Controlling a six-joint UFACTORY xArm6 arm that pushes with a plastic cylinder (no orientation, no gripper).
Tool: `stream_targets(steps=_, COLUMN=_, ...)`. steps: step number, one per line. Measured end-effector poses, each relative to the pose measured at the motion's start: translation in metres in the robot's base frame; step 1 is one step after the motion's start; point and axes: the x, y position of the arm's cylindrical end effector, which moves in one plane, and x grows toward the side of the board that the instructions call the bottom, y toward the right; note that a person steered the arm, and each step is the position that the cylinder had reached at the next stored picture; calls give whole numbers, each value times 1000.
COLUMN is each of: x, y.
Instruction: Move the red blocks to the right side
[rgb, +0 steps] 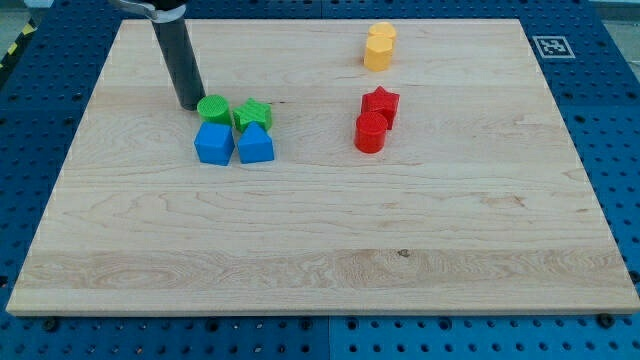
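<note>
A red star block (381, 102) and a red cylinder (370, 132) sit together right of the board's middle, the cylinder just below the star and touching it. My tip (190, 104) rests on the board at the view's upper left, just left of a green cylinder (213, 109) and far to the left of both red blocks.
A green star block (253, 114) sits right of the green cylinder. A blue cube (214, 144) and a blue block (255, 146) lie just below them. Two yellow blocks (379, 47) stand stacked close together near the top edge. The wooden board (320, 250) lies on a blue perforated table.
</note>
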Motion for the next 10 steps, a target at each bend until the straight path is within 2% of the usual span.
stream_targets(steps=2, x=6, y=2)
stream_targets(steps=3, x=-29, y=2)
stream_targets(steps=5, x=-41, y=10)
stream_targets(steps=6, x=-41, y=48)
stream_targets(steps=7, x=-40, y=61)
stream_targets(steps=8, x=-26, y=95)
stream_targets(steps=10, x=33, y=134)
